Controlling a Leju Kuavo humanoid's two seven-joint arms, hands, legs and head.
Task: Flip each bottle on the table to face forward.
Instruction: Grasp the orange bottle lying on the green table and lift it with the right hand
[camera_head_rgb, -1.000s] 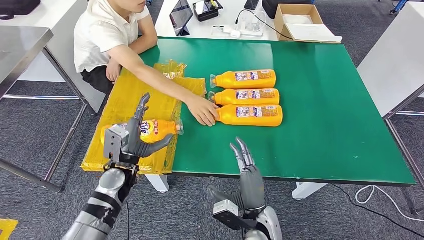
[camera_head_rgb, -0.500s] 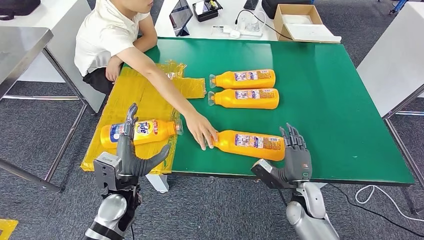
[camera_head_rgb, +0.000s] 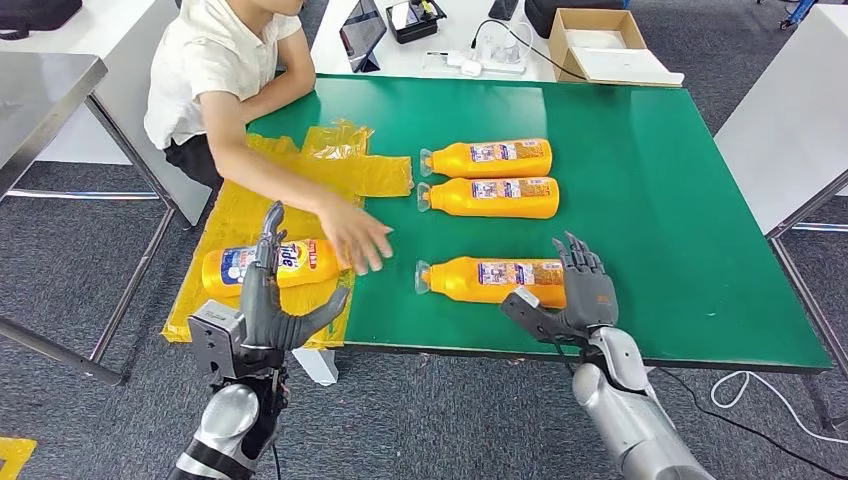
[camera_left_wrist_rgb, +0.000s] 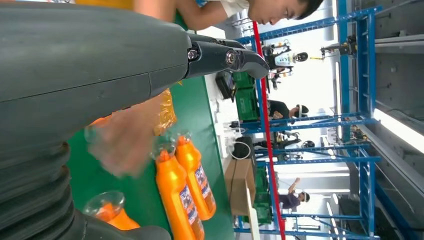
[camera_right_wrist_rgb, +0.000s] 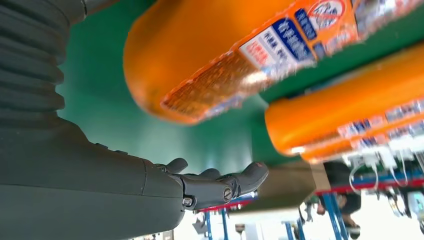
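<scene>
Three orange bottles lie on the green table (camera_head_rgb: 680, 200) with caps pointing left and back labels up: two at the far middle (camera_head_rgb: 490, 157) (camera_head_rgb: 492, 197) and one near the front edge (camera_head_rgb: 488, 280). My right hand (camera_head_rgb: 580, 292) is open, fingers spread, right at that near bottle's base (camera_right_wrist_rgb: 220, 55); I cannot tell if it touches. A fourth bottle (camera_head_rgb: 262, 266), Tide label up, lies on yellow bags (camera_head_rgb: 270, 200) left of the table. My left hand (camera_head_rgb: 262, 305) stands open in front of it, holding nothing.
A person in a white shirt (camera_head_rgb: 200, 70) sits at the table's far left, one hand (camera_head_rgb: 355, 237) hovering over the yellow bags beside the Tide bottle. A cardboard box (camera_head_rgb: 600, 45) and a tablet (camera_head_rgb: 362, 32) sit on the white desk behind.
The person pulled the third bottle from the row to the front edge, let go and drew the hand back left. My right hand swung right and down to the bottle's base.
</scene>
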